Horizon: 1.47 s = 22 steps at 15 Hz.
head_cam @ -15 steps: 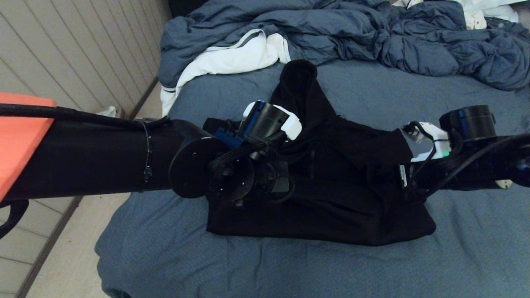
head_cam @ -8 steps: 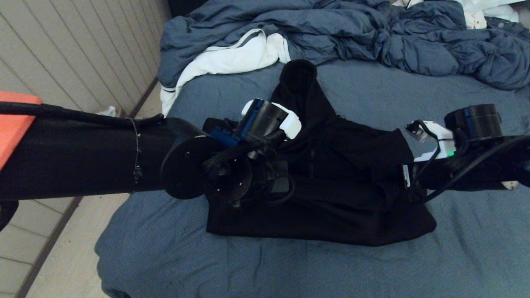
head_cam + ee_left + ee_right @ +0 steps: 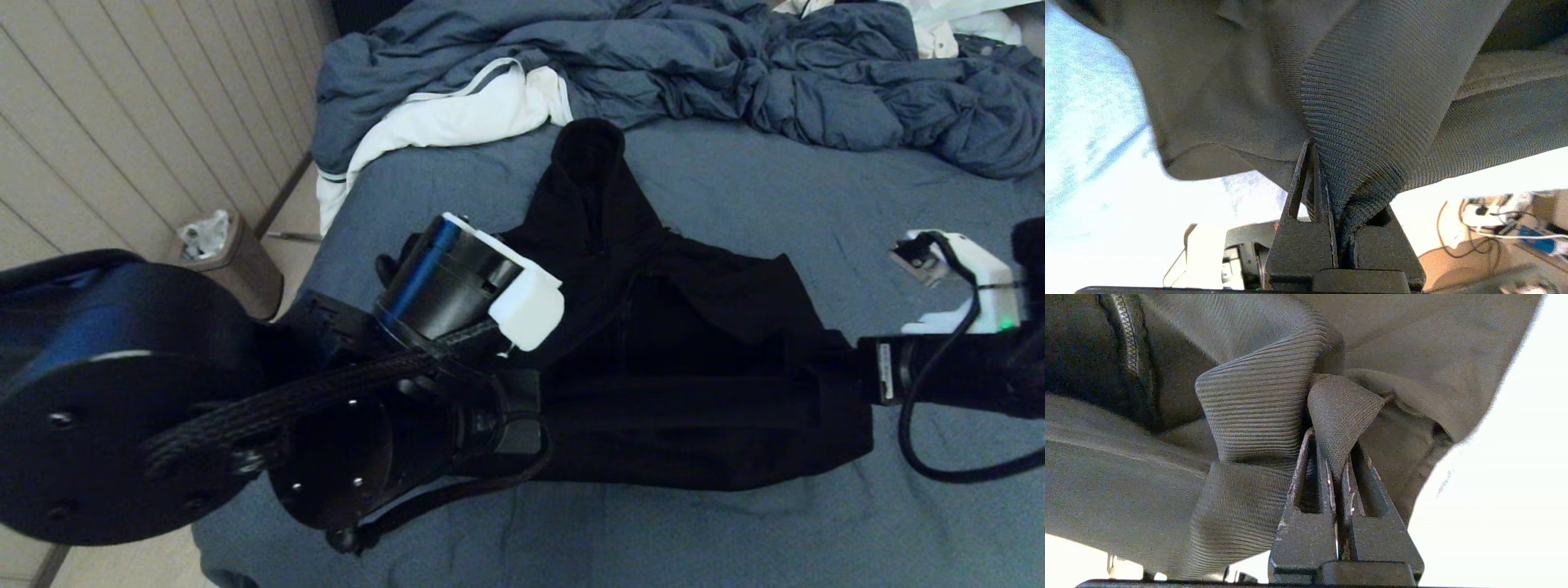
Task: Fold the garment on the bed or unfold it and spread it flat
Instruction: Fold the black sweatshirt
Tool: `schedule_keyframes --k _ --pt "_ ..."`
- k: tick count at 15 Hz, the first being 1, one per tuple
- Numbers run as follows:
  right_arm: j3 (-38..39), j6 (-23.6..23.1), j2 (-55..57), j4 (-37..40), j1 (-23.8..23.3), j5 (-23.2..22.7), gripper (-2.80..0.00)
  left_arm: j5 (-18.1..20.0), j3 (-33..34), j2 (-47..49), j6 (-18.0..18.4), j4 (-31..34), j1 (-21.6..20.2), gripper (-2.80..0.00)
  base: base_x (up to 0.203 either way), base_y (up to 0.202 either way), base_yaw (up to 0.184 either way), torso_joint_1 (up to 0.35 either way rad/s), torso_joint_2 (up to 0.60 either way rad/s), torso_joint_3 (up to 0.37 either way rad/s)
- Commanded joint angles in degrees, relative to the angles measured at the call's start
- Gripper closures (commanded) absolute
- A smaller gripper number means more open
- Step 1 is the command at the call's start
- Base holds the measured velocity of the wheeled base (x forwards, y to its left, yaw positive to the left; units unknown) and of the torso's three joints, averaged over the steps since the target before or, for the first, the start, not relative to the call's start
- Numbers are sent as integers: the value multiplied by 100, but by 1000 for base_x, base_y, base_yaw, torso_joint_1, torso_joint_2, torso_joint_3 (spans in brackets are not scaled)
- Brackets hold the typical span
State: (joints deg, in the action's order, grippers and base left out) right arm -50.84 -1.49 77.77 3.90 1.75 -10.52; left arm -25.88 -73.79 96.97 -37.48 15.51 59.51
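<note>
The garment point(image 3: 678, 343), a black hoodie, lies across the middle of the bed point(image 3: 735, 531) with its hood pointing to the far side. Its near ribbed hem hangs stretched between my two grippers, raised off the sheet. In the left wrist view my left gripper point(image 3: 1321, 167) is shut on a bunch of ribbed fabric point(image 3: 1372, 81). In the right wrist view my right gripper point(image 3: 1333, 457) is shut on a folded tab of the hem point(image 3: 1249, 408), with the zipper point(image 3: 1122, 335) off to one side. In the head view the left wrist point(image 3: 457, 286) hides its own fingers.
A crumpled blue-grey duvet point(image 3: 735, 73) is piled along the far side of the bed. A white cloth with grey stripes point(image 3: 457, 114) lies at its left end. A small waste bin point(image 3: 229, 253) stands on the floor by the panelled wall, left of the bed.
Both arms have risen and drawn apart, the left now looming close, the right further right. The garment's near edge has lifted and stretched into a taut band between them.
</note>
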Motion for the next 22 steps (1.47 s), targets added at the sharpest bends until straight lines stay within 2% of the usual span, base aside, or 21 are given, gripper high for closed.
schedule_keyframes --k 1,3,5,8,11,15,18,22 --pt "22 6 -385 -5 -32 2 0 -34 -11 -442 14 10 27 0 0 0 0 0 0 0" --pt "-206 21 -355 -13 -38 11 0 -189 -365 -489 173 2 -66 0 0 0 0 0 0 0" --pt "-557 25 -226 -6 -48 86 0 -234 -729 -433 421 -28 -463 0 0 0 0 0 0 0" --pt "-1158 28 302 -22 -67 315 0 -87 -1328 -131 759 -32 -1074 0 0 0 0 0 0 0" --pt "-1833 41 892 -35 -76 464 0 117 -1798 273 1000 -39 -1418 0 0 0 0 0 0 0" --pt "-2508 43 1552 -47 -70 680 0 451 -2409 865 1101 -32 -1745 0 0 0 0 0 0 0" --pt "-2830 48 1943 -55 -78 703 0 520 -2638 1185 1343 -55 -1901 0 0 0 0 0 0 0" --pt "-3213 43 2438 -65 -76 848 0 651 -2799 1522 1434 -191 -2173 0 0 0 0 0 0 0"
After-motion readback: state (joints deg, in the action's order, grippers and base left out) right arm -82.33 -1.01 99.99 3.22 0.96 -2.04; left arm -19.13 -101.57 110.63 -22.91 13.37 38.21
